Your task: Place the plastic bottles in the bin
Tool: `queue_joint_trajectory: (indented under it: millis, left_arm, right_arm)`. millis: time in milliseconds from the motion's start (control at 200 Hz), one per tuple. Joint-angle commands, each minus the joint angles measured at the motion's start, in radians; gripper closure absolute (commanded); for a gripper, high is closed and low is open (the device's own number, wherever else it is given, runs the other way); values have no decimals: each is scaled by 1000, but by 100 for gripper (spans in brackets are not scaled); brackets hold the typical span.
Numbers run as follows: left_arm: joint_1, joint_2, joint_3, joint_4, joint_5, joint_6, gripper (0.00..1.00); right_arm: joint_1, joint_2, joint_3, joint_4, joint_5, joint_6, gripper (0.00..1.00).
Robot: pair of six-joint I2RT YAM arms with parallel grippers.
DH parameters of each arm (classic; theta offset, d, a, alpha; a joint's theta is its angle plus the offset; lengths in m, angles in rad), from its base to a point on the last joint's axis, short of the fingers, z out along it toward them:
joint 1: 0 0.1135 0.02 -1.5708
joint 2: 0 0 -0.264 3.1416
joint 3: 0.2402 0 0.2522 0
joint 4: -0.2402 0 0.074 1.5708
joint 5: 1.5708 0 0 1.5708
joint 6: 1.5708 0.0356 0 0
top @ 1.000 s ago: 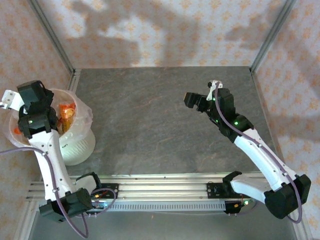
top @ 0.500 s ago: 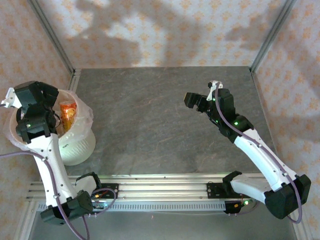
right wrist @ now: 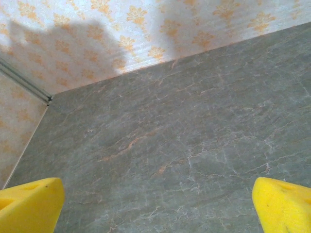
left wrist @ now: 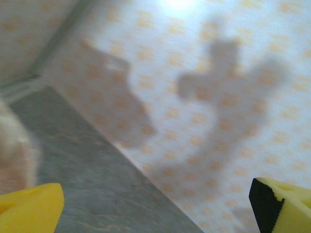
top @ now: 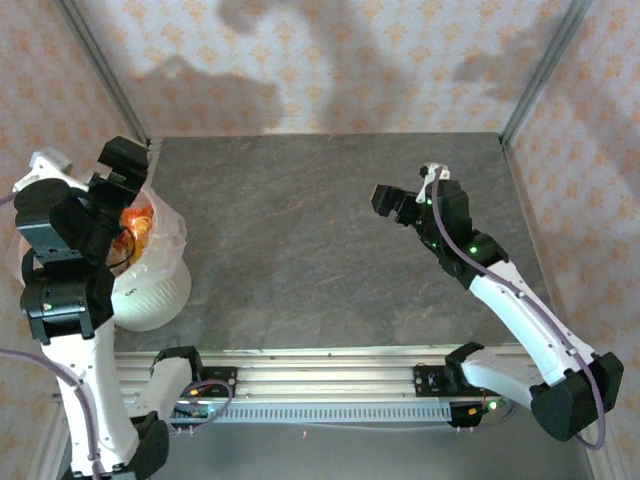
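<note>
Apparently no legible text anywhere

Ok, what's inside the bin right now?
At least one orange-labelled bottle shows inside the bin, within its bag. The left arm covers the rest of the opening.

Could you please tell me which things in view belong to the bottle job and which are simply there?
Belongs to the job:
- bin, lined with a bag
- plastic bottles inside it, orange showing
- left pincer, open, by the bin
- right pincer, open, over the table

Just there:
- the grey table
- patterned walls
- metal rail at the near edge
</note>
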Motion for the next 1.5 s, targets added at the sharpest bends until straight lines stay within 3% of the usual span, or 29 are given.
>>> queue_joint_trajectory:
  millis: [0,260,375,485,726,901,1021,1181,1256,1351,1496]
  left_arm:
    - [-118,14,6,149,43,13,1]
    - [-486,148,-21,243,-109,184,0]
    - [-581,202,-73,293,-130,281,0]
    - [-616,219,-179,352,-129,378,0]
    - [-617,209,-476,470,-222,626,0]
    - [-581,210,-675,593,-414,754,0]
    - [-488,244,-786,685,-419,760,0]
    - [-453,295,-895,833,-429,811,0]
    - [-429,323,-931,886,-442,830,0]
    - [-366,365,-984,965,-417,806,0]
    - [-291,409,-1038,1087,-354,789,0]
  right_arm:
    - [-4,-49,-6,13,138,1,1]
    - [-46,-95,-9,-67,399,-110,1]
    - [-109,-114,-53,-64,457,-170,1]
    - [-188,-132,-150,10,493,-239,1]
    - [-384,-68,-332,171,452,-257,1]
    - [-482,47,-399,350,269,-277,1]
    - [-507,150,-398,463,203,-295,1]
    - [-512,268,-420,659,91,-326,1]
    - [-513,295,-377,607,39,-352,1]
    - [-513,294,-437,783,8,-349,1]
    - [-508,310,-408,710,-39,-322,1]
